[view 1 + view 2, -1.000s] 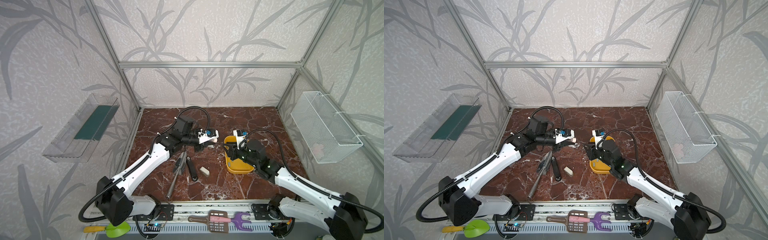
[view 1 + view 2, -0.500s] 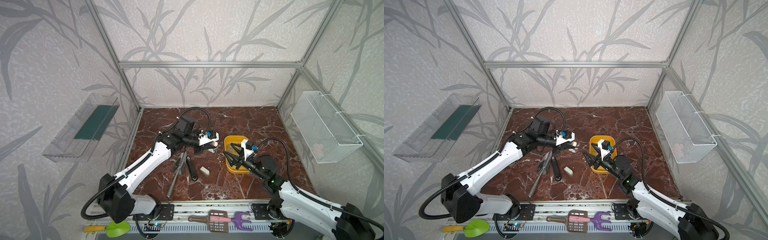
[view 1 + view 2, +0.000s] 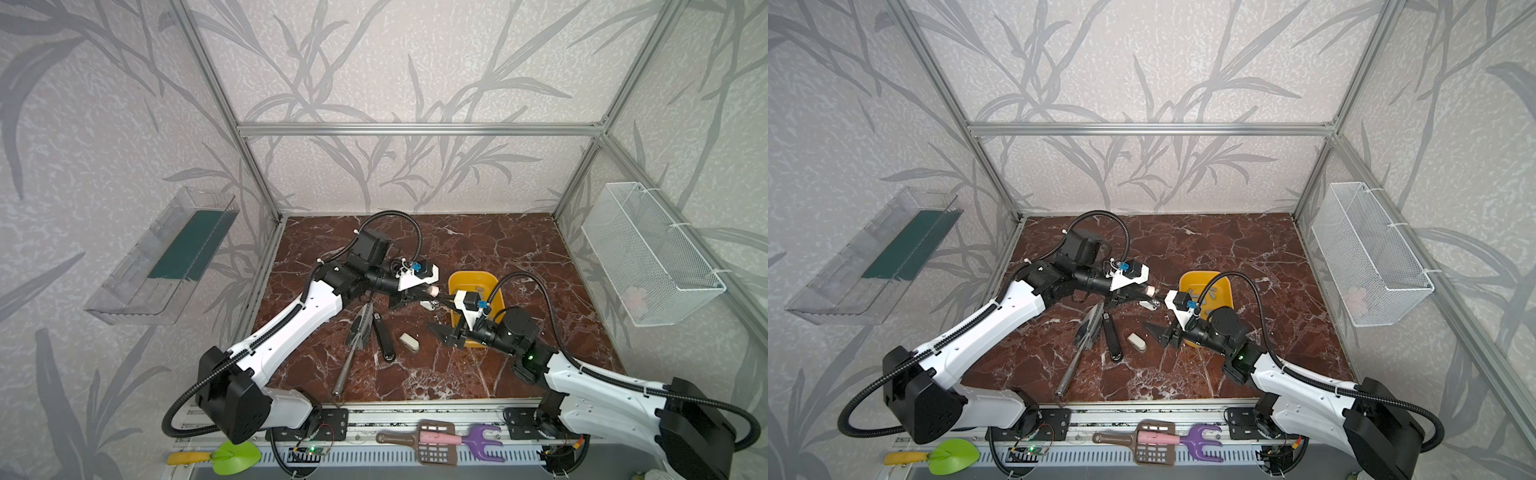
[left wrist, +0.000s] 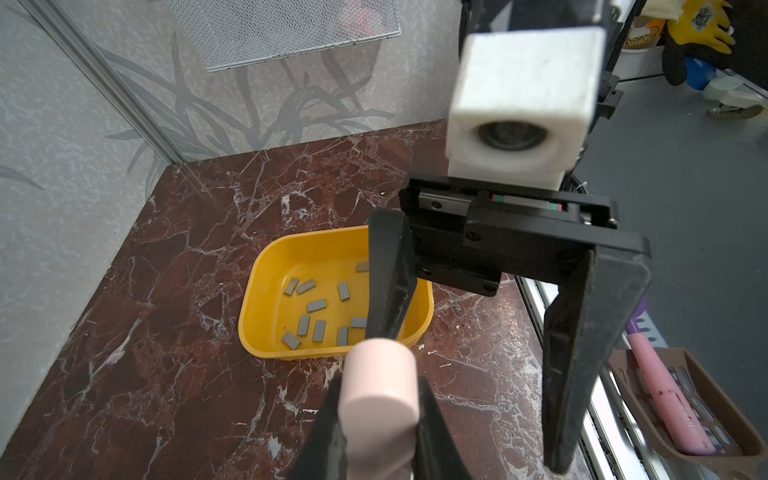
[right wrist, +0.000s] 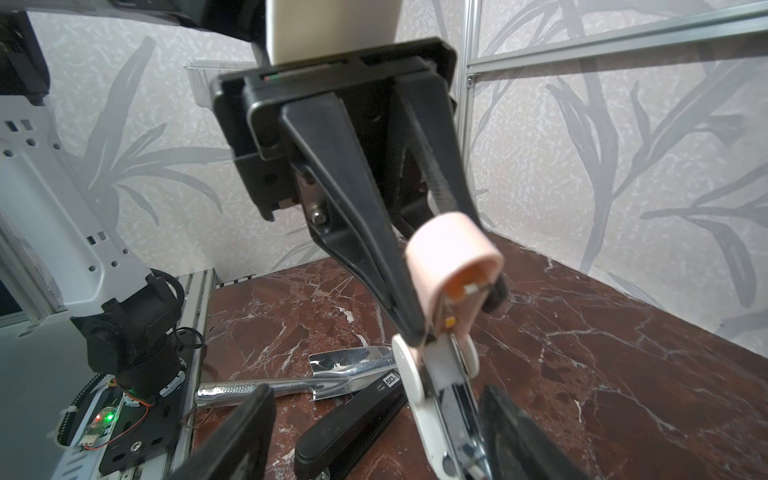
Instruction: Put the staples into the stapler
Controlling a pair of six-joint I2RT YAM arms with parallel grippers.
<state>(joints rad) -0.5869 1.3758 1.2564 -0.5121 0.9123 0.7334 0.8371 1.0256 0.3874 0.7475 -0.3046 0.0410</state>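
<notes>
- Left gripper (image 3: 419,291), centre of a top view: jaws clamped on pink stapler (image 3: 433,291).
- Right gripper (image 4: 469,401), just right of it: jaws wide apart, stapler's white base between them, untouched.
- Staples (image 4: 316,307): loose in yellow tray (image 4: 259,291), right of centre.

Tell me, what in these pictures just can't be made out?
- Staples in the yellow tray: left wrist view, the right gripper covers some; no full count.
- Pink stapler, held by the left gripper: right wrist view, its rail is blurred and cut off by the picture's edge; loaded or not, unclear.
- Pinkish thing in the mesh basket: both top views, too small behind mesh.
</notes>
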